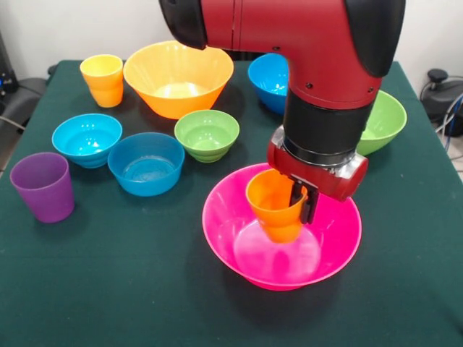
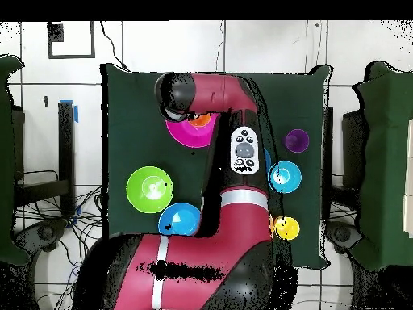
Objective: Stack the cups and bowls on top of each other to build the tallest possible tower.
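Observation:
My gripper (image 1: pixel 303 202) is shut on the rim of the orange cup (image 1: pixel 275 206), one finger inside and one outside. It holds the cup upright inside the large pink bowl (image 1: pixel 231 231) at the near right of the table. The cup's base is at or just above the bowl's floor; I cannot tell if they touch. In the overhead view the pink bowl (image 2: pixel 184 134) and orange cup (image 2: pixel 202 119) show beside the arm's head, and the gripper itself is hidden under the arm.
A yellow cup (image 1: pixel 103 79), the large orange bowl (image 1: pixel 177 76), a blue bowl (image 1: pixel 268 79) and a green bowl (image 1: pixel 385 119) stand at the back. A small green bowl (image 1: pixel 207 134), a cyan bowl (image 1: pixel 87 139), a blue bowl (image 1: pixel 146 163) and the purple cup (image 1: pixel 43 186) stand left.

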Robot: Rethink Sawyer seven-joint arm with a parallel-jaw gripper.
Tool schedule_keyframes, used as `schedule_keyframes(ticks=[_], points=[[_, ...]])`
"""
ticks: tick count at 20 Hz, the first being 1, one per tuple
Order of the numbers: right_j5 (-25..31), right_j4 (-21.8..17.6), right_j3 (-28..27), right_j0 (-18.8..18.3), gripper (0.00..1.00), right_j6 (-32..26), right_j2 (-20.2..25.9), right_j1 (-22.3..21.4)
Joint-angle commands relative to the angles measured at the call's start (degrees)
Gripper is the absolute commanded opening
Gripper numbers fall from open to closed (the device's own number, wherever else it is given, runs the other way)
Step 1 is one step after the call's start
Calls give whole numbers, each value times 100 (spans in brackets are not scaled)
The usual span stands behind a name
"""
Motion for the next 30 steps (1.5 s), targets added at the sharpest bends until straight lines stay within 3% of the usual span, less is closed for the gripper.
schedule_keyframes(ticks=[1, 10, 30], points=[[-460, -153, 584, 133, 0, -565, 615, 18], [-495, -176, 363, 63, 0, -717, 684, 174], [-626, -304, 464, -2, 0, -795, 593, 11]])
